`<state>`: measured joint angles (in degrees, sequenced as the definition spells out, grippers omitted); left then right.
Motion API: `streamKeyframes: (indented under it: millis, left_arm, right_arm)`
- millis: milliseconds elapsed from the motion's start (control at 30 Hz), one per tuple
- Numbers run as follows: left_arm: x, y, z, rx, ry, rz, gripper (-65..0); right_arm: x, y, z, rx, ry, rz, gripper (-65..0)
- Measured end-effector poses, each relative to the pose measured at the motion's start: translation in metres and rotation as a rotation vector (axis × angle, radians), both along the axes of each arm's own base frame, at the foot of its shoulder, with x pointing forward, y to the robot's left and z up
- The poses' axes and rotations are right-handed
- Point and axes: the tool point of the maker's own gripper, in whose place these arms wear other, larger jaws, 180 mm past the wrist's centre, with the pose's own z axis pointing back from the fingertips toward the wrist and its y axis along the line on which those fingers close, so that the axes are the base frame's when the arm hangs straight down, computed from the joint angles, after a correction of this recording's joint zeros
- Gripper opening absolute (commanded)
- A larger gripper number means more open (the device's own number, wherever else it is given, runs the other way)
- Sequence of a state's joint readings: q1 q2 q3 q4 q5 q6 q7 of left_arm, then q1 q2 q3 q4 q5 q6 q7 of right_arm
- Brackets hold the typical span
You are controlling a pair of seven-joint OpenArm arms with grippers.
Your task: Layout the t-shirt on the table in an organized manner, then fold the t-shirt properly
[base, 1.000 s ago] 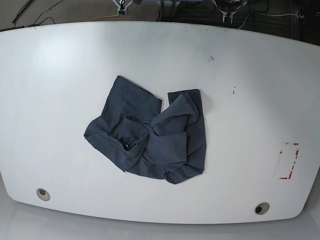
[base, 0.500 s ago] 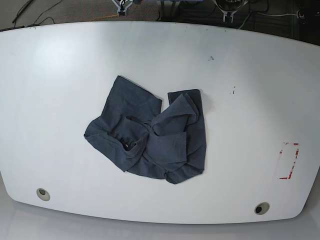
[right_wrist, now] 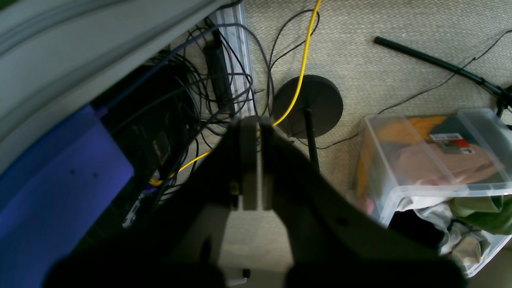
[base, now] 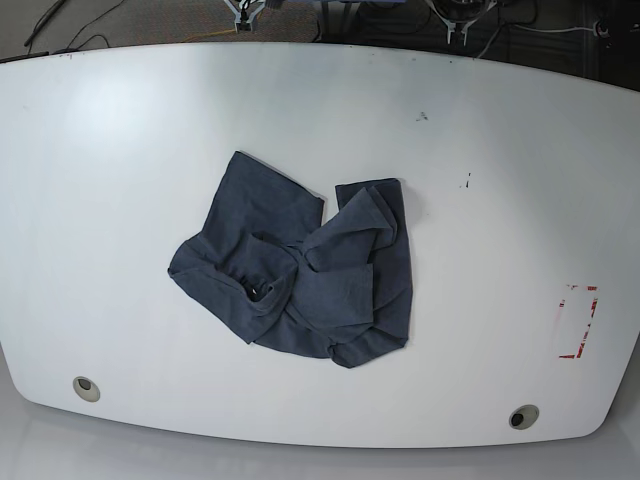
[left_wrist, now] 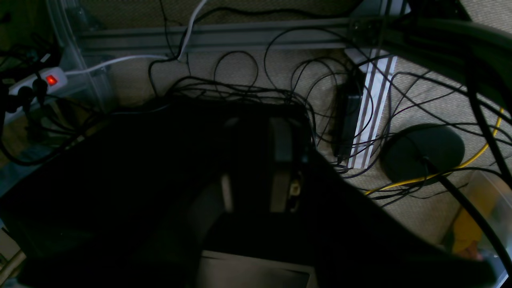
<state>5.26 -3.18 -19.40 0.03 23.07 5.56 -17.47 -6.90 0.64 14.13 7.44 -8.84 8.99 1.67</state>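
Note:
The dark navy-grey t-shirt (base: 300, 270) lies crumpled in a heap at the middle of the white table (base: 480, 120), with folds overlapping and no lettering showing. Both grippers' tips appear at the top edge of the base view. In the right wrist view my right gripper (right_wrist: 252, 124) hangs over the carpet floor behind the table, its pads pressed together and holding nothing. The left wrist view is dark. There my left gripper (left_wrist: 254, 128) also hangs over the floor, its fingers a small way apart with nothing between them.
A red tape rectangle (base: 578, 322) marks the table's right side, and two grommet holes (base: 86, 387) (base: 521, 417) sit near the front edge. On the floor are tangled cables, a power strip (left_wrist: 51, 80), a round black stand base (right_wrist: 312, 104) and a clear plastic bin (right_wrist: 432, 160).

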Motion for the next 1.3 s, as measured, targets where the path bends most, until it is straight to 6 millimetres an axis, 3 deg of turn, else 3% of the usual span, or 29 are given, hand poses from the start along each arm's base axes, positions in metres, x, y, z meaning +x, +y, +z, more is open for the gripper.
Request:
streamKeyframes:
  millis: [967, 1100, 1133, 1300]
  left_arm:
    - [0.002, 0.002, 0.000, 0.002, -0.004, 0.006, -55.3]
    - [0.005, 0.007, 0.001, 0.011, -0.011, 0.018, -55.3]
    - [0.006, 0.022, 0.003, 0.031, -0.017, 0.045, -54.5]
    - [0.005, 0.007, 0.001, 0.009, -0.011, 0.031, -54.4]
  right_arm:
    - [0.000, 0.000, 0.000, 0.001, 0.004, 0.004, -64.0]
    - [0.000, 0.000, 0.000, 0.001, 0.004, 0.008, -64.0]
    - [0.000, 0.001, 0.000, 0.003, 0.005, 0.029, -63.5]
    - [0.012, -0.003, -0.001, -0.008, -0.013, 0.017, -63.5]
